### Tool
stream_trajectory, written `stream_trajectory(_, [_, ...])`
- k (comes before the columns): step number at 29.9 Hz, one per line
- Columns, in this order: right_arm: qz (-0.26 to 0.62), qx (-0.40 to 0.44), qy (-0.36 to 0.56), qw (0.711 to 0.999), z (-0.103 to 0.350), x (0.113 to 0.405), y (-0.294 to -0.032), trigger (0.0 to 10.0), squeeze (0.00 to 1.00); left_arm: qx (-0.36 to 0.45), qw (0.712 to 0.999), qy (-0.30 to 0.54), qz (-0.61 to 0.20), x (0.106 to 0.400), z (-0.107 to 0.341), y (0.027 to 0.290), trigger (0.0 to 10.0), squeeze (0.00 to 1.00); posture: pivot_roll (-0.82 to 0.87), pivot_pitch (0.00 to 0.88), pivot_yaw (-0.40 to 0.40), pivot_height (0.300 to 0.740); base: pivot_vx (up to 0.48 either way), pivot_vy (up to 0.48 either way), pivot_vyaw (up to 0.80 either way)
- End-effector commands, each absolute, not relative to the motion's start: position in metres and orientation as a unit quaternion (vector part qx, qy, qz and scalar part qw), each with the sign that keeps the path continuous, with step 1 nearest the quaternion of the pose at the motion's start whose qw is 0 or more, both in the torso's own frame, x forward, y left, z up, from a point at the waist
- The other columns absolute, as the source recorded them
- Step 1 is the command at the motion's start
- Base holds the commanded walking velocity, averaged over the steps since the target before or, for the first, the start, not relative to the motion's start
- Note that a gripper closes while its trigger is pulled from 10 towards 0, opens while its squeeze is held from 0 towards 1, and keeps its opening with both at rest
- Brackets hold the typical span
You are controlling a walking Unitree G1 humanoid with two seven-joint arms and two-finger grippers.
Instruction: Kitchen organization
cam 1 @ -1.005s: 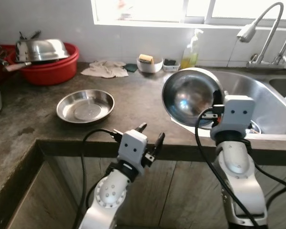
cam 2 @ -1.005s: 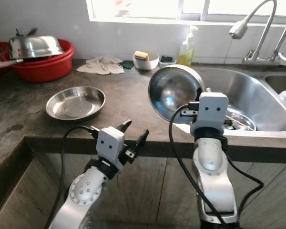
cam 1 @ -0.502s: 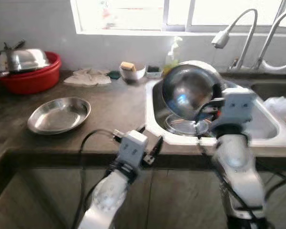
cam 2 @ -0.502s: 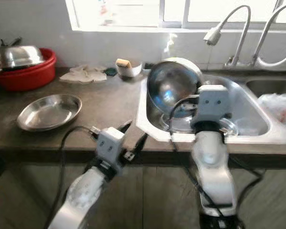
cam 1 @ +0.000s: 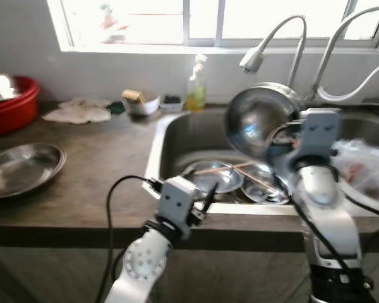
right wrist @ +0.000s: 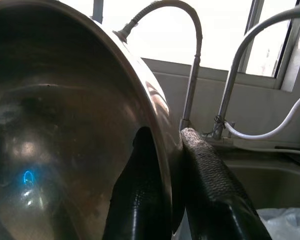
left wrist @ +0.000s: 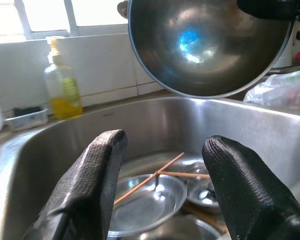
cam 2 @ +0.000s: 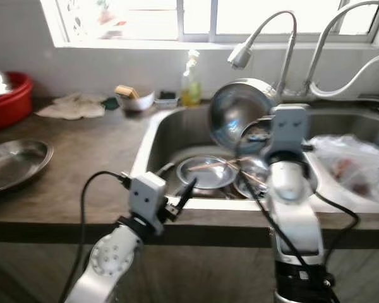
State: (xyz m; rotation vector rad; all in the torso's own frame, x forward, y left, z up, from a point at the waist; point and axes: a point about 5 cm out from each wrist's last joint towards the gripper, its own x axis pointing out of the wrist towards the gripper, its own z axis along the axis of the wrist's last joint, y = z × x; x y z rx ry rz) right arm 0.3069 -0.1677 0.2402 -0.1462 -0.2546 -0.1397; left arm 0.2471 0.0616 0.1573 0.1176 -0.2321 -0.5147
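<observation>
**Steel bowl held over the sink**

Lying at far left on the counter — a shallow steel dish. Hovering at the sink's front edge, the left gripper, fingers spread and empty. Standing behind — a soap bottle, label unreadable. Clamping the tilted steel bowl by its rim above the dishes, the right gripper.

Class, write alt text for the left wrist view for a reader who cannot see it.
A large round steel bowl hangs tilted above a steel sink, seen past the open left gripper. In the sink lie smaller steel dishes crossed by thin wooden sticks; a yellow soap bottle stands behind.
</observation>
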Motion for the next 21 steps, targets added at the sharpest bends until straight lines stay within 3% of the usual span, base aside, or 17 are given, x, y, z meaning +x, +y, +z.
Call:
stream_trajectory(1, [-0.088, -0.075, -0.131, 0.985, 0.246, 0.307, -0.177, 10.0, 0.00, 0.057, 0.955, -0.121, -0.263, 0.246, 0.160, 0.056, 10.0, 0.00, 0.06, 0.000, -0.038, 0.740, 0.379, -0.289, 0.00])
stream_trajectory(10, [-0.087, -0.075, -0.128, 0.985, 0.246, 0.308, -0.177, 10.0, 0.00, 0.057, 0.955, -0.121, -0.263, 0.246, 0.160, 0.056, 10.0, 0.00, 0.06, 0.000, -0.038, 0.740, 0.379, -0.289, 0.00])
stream_trajectory(11, [-0.056, -0.086, -0.048, 0.994, 0.238, 0.335, -0.183, 10.0, 0.00, 0.052, 0.958, -0.114, -0.259, 0.247, 0.159, 0.056, 10.0, 0.00, 0.06, 0.001, -0.055, 0.740, 0.000, 0.000, 0.00])
stream_trajectory(12, [-0.056, -0.086, -0.048, 0.994, 0.238, 0.335, -0.183, 10.0, 0.00, 0.052, 0.958, -0.114, -0.259, 0.247, 0.159, 0.056, 10.0, 0.00, 0.06, 0.001, -0.055, 0.740, 0.000, 0.000, 0.00])
stream_trajectory(13, [-0.031, -0.080, 0.060, 0.995, 0.229, 0.362, -0.195, 10.0, 0.00, 0.045, 0.960, -0.106, -0.254, 0.247, 0.159, 0.057, 10.0, 0.00, 0.06, 0.006, -0.055, 0.740, 0.000, 0.000, 0.00])
stream_trajectory(14, [-0.030, -0.071, 0.097, 0.992, 0.224, 0.370, -0.200, 10.0, 0.00, 0.042, 0.961, -0.105, -0.252, 0.247, 0.159, 0.057, 10.0, 0.00, 0.07, 0.012, -0.058, 0.740, 0.000, 0.000, 0.00])
stream_trajectory(21, [-0.030, -0.055, 0.131, 0.989, 0.215, 0.378, -0.202, 10.0, 0.00, 0.043, 0.962, -0.102, -0.250, 0.244, 0.159, 0.057, 10.0, 0.00, 0.08, 0.021, -0.065, 0.740, 0.000, 0.000, 0.00])
